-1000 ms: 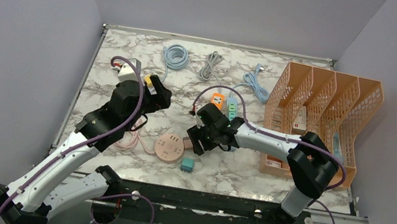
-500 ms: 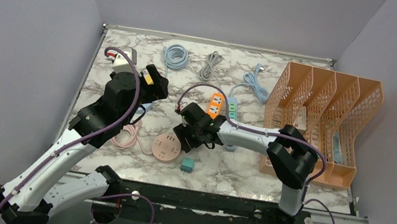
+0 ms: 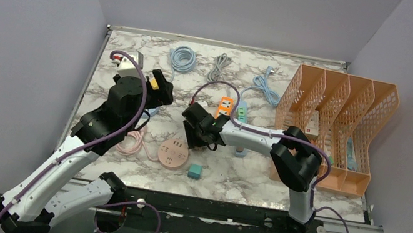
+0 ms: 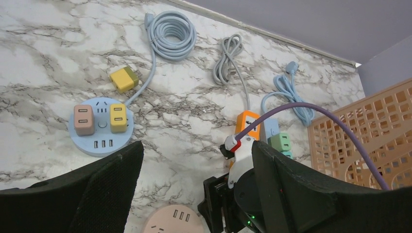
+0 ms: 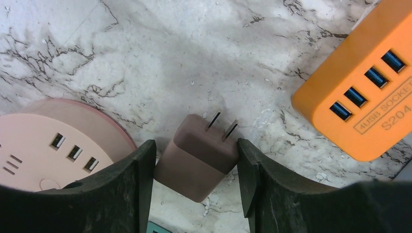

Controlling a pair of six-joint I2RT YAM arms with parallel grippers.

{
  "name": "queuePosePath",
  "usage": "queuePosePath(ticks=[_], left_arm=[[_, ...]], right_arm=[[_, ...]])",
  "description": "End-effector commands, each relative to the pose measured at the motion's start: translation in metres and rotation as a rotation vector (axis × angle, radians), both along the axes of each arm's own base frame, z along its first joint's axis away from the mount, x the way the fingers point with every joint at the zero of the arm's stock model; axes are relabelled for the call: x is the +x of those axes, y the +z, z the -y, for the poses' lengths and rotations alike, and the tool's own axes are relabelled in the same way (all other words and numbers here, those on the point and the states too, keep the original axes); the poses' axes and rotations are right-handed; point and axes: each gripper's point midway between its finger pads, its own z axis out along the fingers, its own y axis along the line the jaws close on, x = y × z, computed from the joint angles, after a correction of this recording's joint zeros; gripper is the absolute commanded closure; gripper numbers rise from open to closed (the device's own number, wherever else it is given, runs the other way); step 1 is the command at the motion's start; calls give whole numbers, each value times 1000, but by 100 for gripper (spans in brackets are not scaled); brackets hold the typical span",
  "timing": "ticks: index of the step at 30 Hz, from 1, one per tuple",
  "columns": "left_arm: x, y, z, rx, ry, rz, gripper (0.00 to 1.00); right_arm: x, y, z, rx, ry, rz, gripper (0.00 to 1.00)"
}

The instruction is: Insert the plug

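Note:
A brown two-prong plug (image 5: 197,155) lies on the marble table, prongs pointing away. My right gripper (image 5: 194,145) has a finger pressed against each side of it. Just left of it lies a round pink socket hub (image 5: 43,145), also seen in the top view (image 3: 174,153). An orange power strip (image 5: 359,97) lies to the right. From above, the right gripper (image 3: 197,140) hides the plug. My left gripper (image 4: 197,145) hangs open and empty high over the table. Below it sits a round blue socket hub (image 4: 99,126) with a pink and a yellow plug in it.
A teal cube plug (image 3: 195,171) lies in front of the pink hub. A yellow plug (image 4: 124,79), a coiled blue cable (image 3: 183,57), a grey cable (image 3: 220,67) and another blue cable (image 3: 267,87) lie at the back. A peach file rack (image 3: 342,123) stands at the right.
My right gripper has slid left and farther back along the table, and its fingers have closed in onto the brown plug. The left arm rose and swung back, and is moving now.

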Motion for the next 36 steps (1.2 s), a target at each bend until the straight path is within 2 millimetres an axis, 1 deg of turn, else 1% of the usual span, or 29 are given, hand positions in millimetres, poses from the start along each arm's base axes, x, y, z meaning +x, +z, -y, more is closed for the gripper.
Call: queuePosePath(ticks=[1, 4, 10, 13, 19, 24, 27, 30, 32, 36], left_arm=[[-4, -10, -3, -8, 4, -6, 16], [-9, -29, 1, -51, -2, -46, 16], [-21, -73, 10, -139, -15, -145, 16], [-24, -89, 21, -167, -63, -179, 16], [-29, -113, 48, -217, -190, -211, 16], [-36, -135, 57, -226, -248, -236, 17], [-38, -133, 72, -261, -336, -200, 19], [-40, -124, 87, -316, -426, -137, 21], [-41, -122, 92, -353, -445, -110, 22], [-37, -123, 93, -433, -416, -85, 21]], right_arm=[[0, 5, 7, 14, -84, -17, 64], [8, 30, 0, 123, -115, -24, 64], [24, 73, -3, 326, -203, -69, 63], [27, 93, -6, 419, -242, -98, 63], [27, 120, -9, 620, -370, -242, 62], [28, 136, -14, 742, -433, -330, 62], [24, 139, -18, 780, -459, -384, 62], [18, 142, -24, 829, -485, -454, 61], [14, 144, -27, 852, -476, -480, 61], [10, 144, -32, 877, -507, -546, 61]])
